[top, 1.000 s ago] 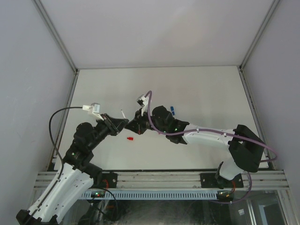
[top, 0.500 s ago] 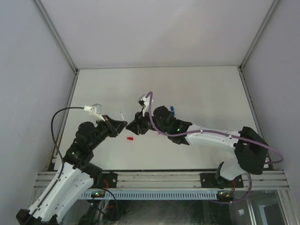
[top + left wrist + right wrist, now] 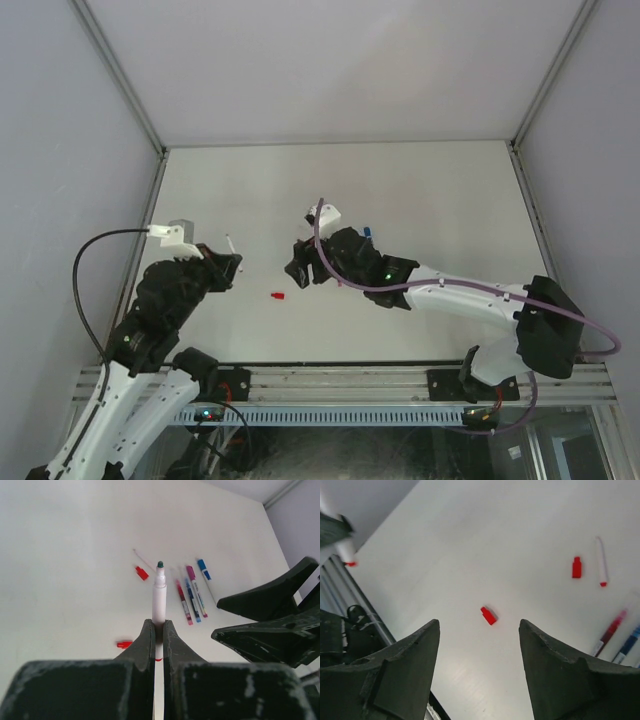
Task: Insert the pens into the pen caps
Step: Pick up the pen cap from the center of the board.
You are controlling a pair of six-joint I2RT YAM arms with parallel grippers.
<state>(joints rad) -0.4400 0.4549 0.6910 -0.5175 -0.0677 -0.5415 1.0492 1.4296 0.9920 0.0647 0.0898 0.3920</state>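
The left gripper (image 3: pixel 228 265) has been pulled back toward the left edge of the table (image 3: pixel 430 180), and the right gripper (image 3: pixel 299 267) has been opened up. The two were close together a moment ago and are now apart.

A pen (image 3: pixel 159 597) is held tight in the left gripper. It sticks out from the closed fingers, and its dark tip is bare. Nothing is held in the right gripper, and its fingers are spread wide above the table.

No cap has been put on the held pen yet. Two caps are lying loose. One red cap (image 3: pixel 277 296) is near the middle of the table, a bit toward the near edge. A second red cap (image 3: pixel 577 567) is just beside a thin white pen (image 3: pixel 602 561) that lies flat. A row of pens (image 3: pixel 192 599), red, blue and purple, is laid side by side further toward the right edge. Caps are on at least some of these. Most of the job seems to be left.

Small marks are seen on the pens in the row, but they are too small to be read. No brand name can be made out.
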